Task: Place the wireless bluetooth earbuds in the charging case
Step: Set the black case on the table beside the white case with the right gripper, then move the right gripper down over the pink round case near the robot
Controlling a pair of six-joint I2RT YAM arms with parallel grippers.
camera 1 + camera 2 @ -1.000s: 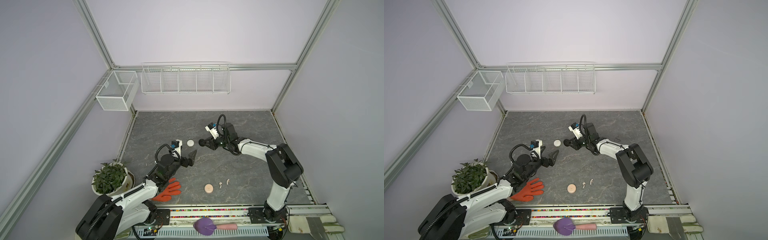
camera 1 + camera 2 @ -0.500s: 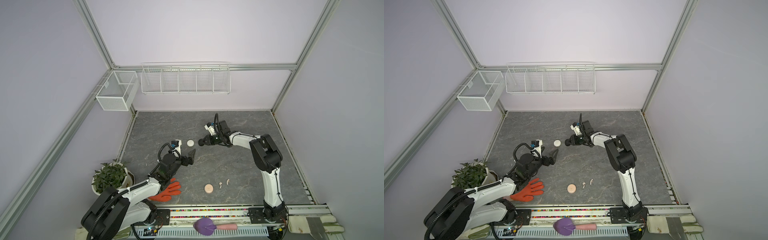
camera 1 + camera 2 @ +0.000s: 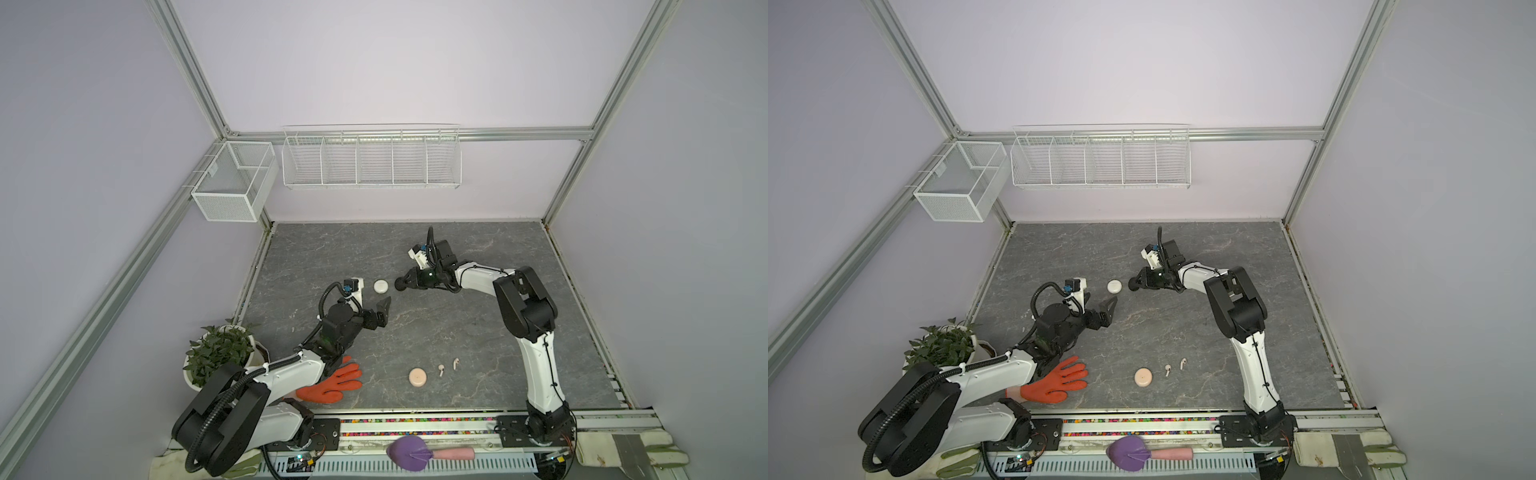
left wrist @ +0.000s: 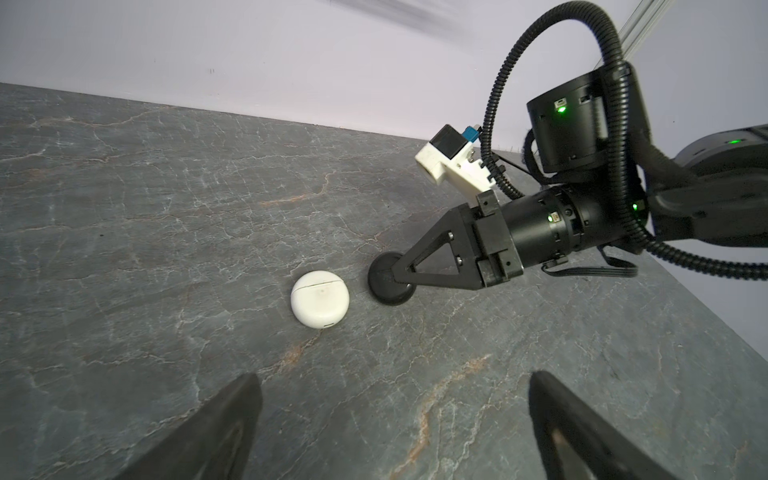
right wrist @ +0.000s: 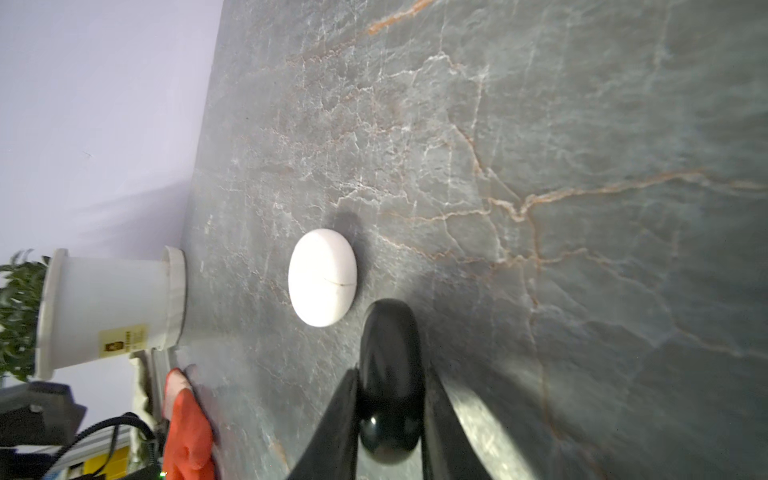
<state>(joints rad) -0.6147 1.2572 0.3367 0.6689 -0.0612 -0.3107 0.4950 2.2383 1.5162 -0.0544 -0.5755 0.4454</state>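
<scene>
Top views: two pale pink earbuds (image 3: 441, 369) are lying loose near the front rail (image 3: 415, 420), just beside the closed pink case (image 3: 417, 377). No other buds are showing. Mid-table the left gripper (image 4: 392, 376) is hovering with jaws fully apart, holding nothing. Further back the right gripper (image 5: 390, 370) is clamping a black case (image 4: 388, 286) edge-on, just beside the white case (image 4: 320, 299) — not touching it. Likely a placing step: lower it flat, release slowly, avoid nudging the white one.
</scene>
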